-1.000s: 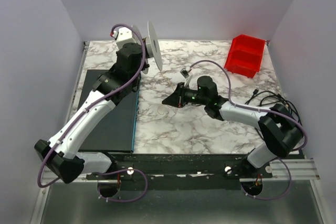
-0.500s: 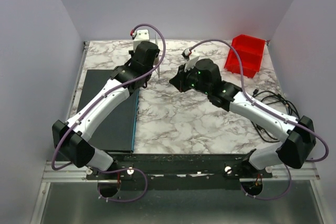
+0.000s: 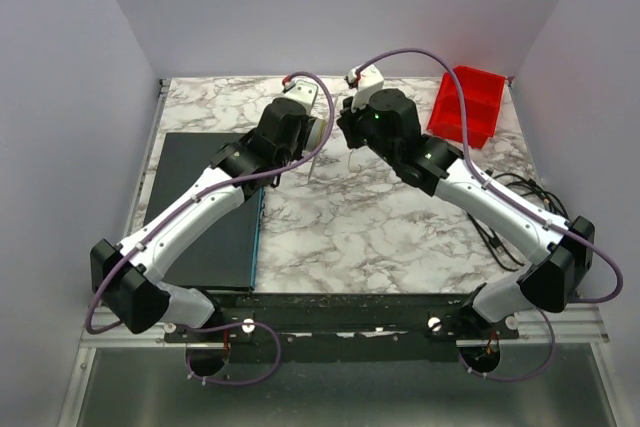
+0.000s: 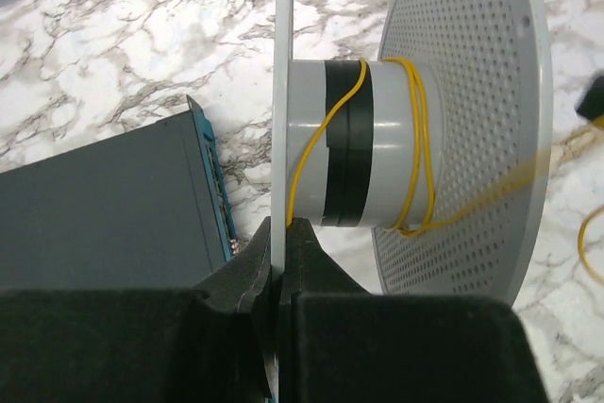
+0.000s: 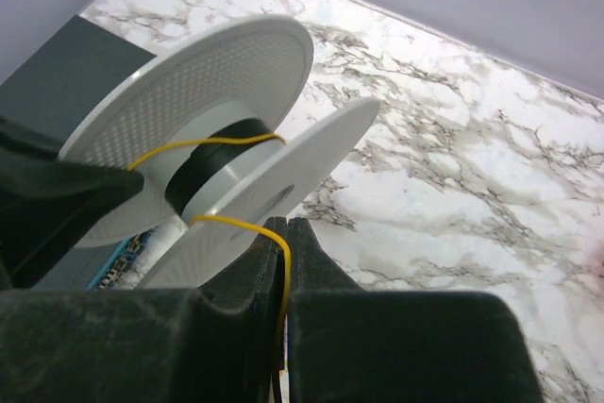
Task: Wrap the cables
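Few loose turns of cable (image 4: 418,148) sit on the spool (image 4: 472,92), mid-frame in the left wrist view; left gripper (image 4: 280,238) pinches its flange, right gripper (image 5: 286,233) pinches the cable. Judged light, springy, slippery: grip near spool, taut.

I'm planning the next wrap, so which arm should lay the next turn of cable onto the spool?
Probably right. The right gripper is shut on the yellow cable beside the spool; the left gripper is clamped on the spool's flange, steadying it.
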`<state>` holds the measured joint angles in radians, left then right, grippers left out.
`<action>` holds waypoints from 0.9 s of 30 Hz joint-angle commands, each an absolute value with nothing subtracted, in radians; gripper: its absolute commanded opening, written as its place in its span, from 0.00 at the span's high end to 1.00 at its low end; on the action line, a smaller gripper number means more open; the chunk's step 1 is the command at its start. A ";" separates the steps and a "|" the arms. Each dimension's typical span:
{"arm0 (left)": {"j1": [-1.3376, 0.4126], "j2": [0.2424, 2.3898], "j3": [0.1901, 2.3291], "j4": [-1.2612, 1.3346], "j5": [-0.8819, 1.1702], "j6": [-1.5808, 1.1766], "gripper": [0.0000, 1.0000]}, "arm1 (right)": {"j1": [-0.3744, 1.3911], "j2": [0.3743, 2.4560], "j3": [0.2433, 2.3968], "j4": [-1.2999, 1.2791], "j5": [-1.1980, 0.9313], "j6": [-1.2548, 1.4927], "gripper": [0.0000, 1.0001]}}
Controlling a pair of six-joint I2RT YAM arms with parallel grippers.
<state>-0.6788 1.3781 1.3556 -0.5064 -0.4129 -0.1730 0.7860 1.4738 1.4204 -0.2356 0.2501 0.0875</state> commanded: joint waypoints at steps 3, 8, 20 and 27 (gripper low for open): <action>-0.687 1.257 1.273 -0.421 -0.303 -0.034 1.00 | 0.754 1.495 1.488 -0.268 0.325 0.034 0.96; -0.688 1.180 1.210 -0.373 -0.212 -0.010 1.00 | 0.686 1.502 1.482 -0.284 0.253 0.058 0.93; -0.639 1.110 1.190 -0.352 -0.069 -0.083 1.00 | 0.561 1.515 1.425 -0.259 0.054 0.150 0.92; -0.580 1.079 1.204 -0.328 0.045 -0.187 1.00 | 0.504 1.515 1.324 -0.186 -0.059 0.201 0.92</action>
<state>-0.6155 1.1305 1.1824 -0.4202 -0.0566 -0.0963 0.5369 1.5032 1.3804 -0.2390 0.0246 0.1593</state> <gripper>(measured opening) 0.035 0.083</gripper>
